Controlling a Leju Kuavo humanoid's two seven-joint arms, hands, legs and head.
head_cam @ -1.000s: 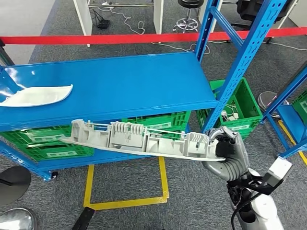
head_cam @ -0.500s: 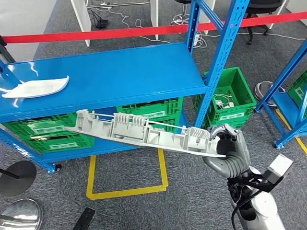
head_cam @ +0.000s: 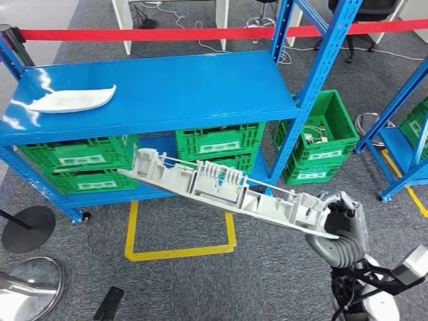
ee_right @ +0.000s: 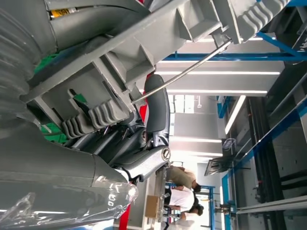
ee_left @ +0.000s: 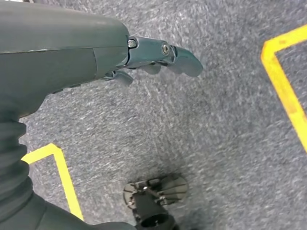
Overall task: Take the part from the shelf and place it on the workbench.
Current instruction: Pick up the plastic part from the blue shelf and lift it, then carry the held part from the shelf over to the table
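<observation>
Blue shelf [head_cam: 166, 93] — a white curved panel [head_cam: 73, 100] lies on its top; green crates [head_cam: 81, 164] below.

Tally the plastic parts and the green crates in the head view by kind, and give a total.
Long grey parts held by the right hand: 1
White parts lying on the blue shelf: 1
Green crates: 7, namely four under the shelf, two beside the post, one partly seen at the right edge
Total: 9
</observation>
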